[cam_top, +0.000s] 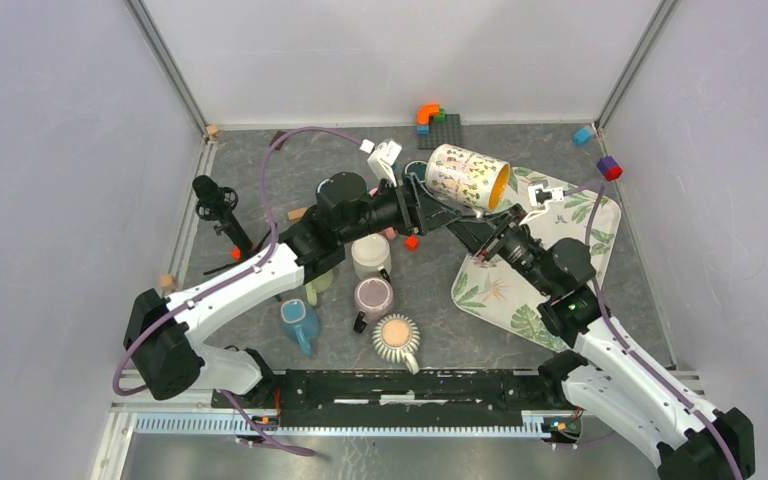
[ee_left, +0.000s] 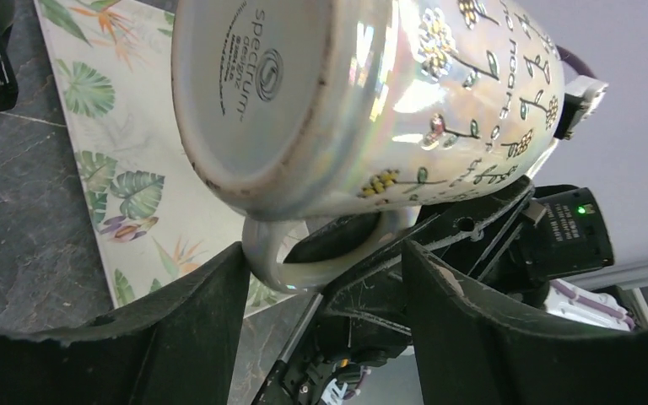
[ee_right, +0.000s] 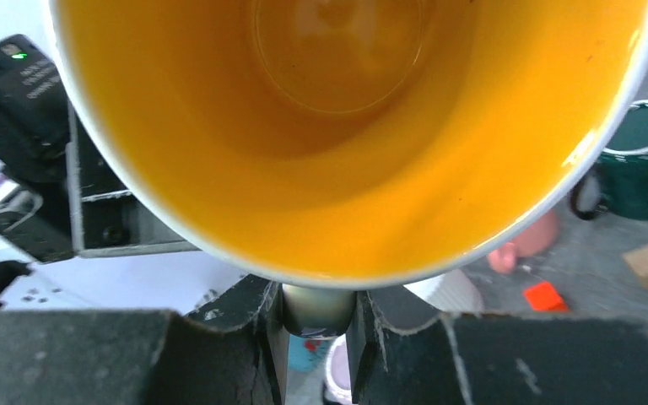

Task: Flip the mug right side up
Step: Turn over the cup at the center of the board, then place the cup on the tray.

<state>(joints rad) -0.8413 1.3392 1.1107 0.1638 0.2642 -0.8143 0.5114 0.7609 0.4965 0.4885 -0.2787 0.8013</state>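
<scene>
Iridescent floral ceramic mug with yellow inside [cam_top: 468, 177] is held up in the air on its side, between the two grippers. Long axis is level: base toward left gripper [ee_left: 322, 253], mouth toward right gripper [ee_right: 316, 308]. Mug handle [ee_left: 295, 274] is pinched by right gripper. Left fingers are spread wide, flanking it, no contact seen. Uprighting likely falls to right wrist.

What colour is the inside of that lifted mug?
Orange-yellow inside the mug; the right wrist view shows it best.
</scene>
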